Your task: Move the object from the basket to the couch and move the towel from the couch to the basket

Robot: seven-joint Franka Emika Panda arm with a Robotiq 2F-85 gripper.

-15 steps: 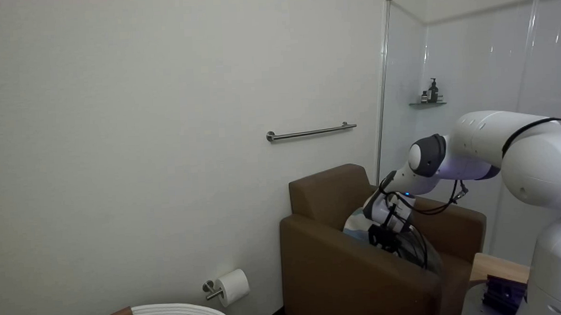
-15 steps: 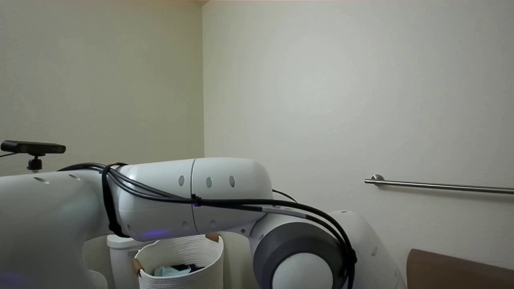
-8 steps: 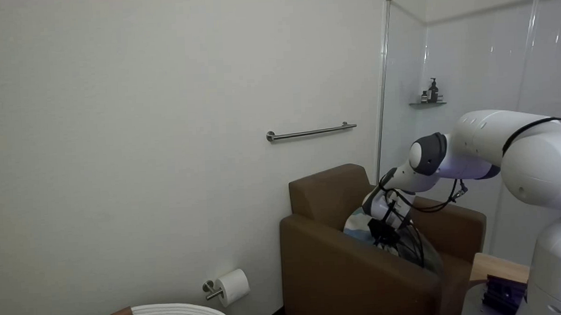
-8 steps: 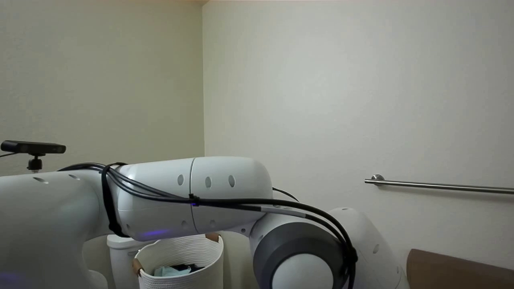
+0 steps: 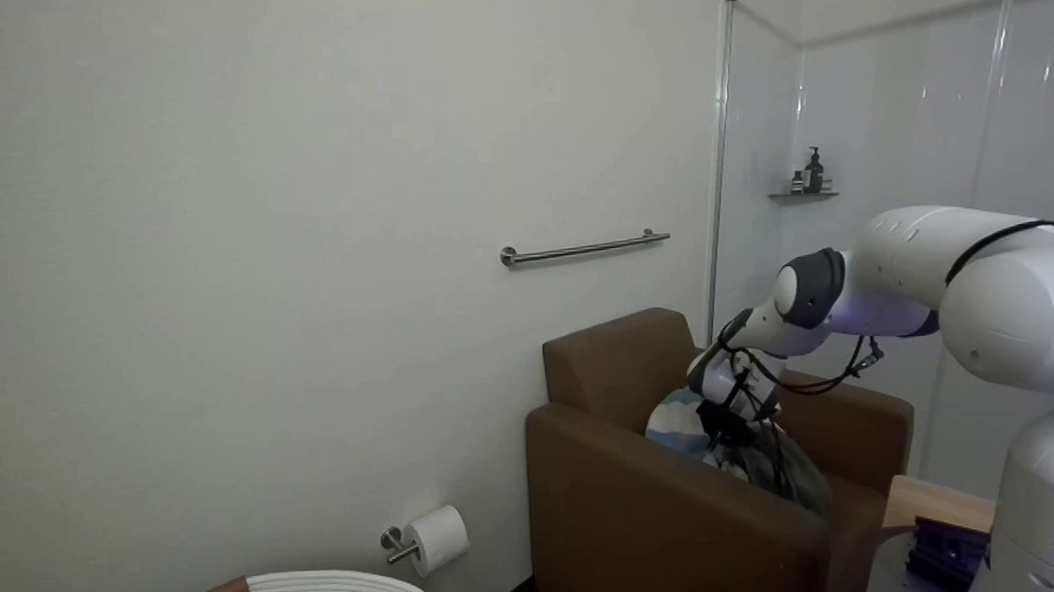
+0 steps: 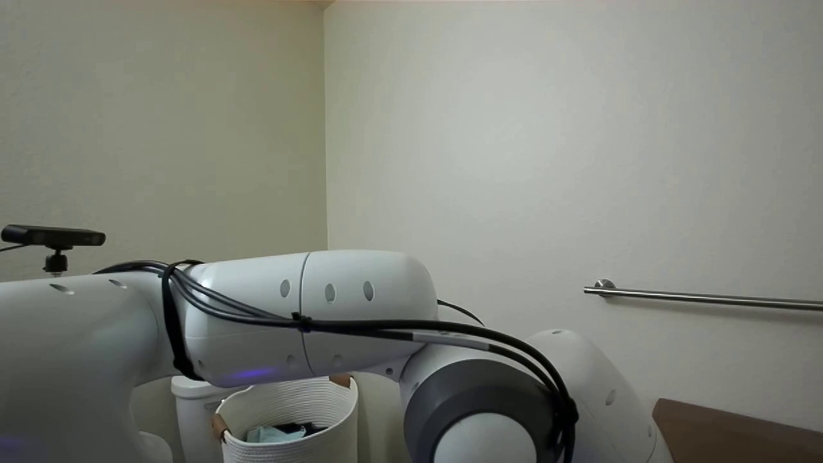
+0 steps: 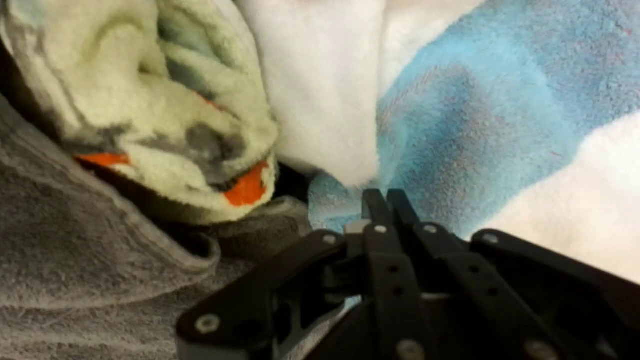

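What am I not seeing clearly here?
Towel: lower part hidden by an arm of the couch in an exterior view.
Basket: base cut off by bottom edge, both exterior views.
Tool: closed fingers hide whether towel is pinched, in the wrist view.
Pump bottle: label too small, in an exterior view.

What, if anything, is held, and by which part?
Can't be told: jaws are shut at the towel, by a blue part, but no pinched cloth shows clearly between them.
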